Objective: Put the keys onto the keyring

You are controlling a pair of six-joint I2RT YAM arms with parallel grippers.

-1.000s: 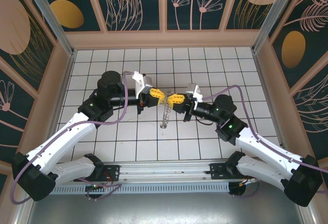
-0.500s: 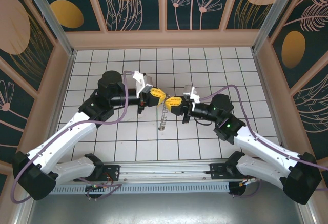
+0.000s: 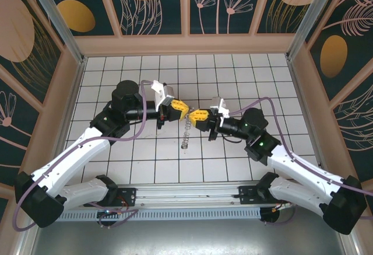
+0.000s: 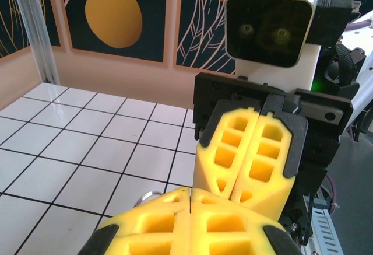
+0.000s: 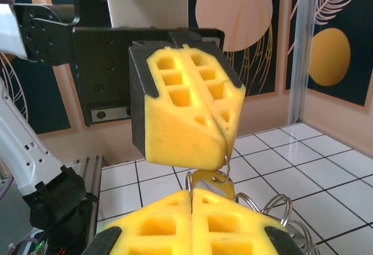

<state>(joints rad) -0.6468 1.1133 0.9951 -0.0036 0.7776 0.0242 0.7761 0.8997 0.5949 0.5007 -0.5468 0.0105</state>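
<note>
From above, the left gripper (image 3: 182, 111) and right gripper (image 3: 195, 115) are facing tip to tip over the surface (image 3: 245, 80) with the keyring (image 3: 186, 133) dangling beneath, the left wrist view is showing both clamped shut, and the right wrist view is showing the left pinching the brass key's wire and the right pinching the keyring.

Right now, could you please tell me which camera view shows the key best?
Right wrist: the brass key sits close up between the left claw and right claw. Top external gives at most a speck there; left wrist, an unclear grey sliver.

Left claw (image 3: 184, 112) and right claw (image 3: 194, 115), both closed, face tip to tip.
</note>
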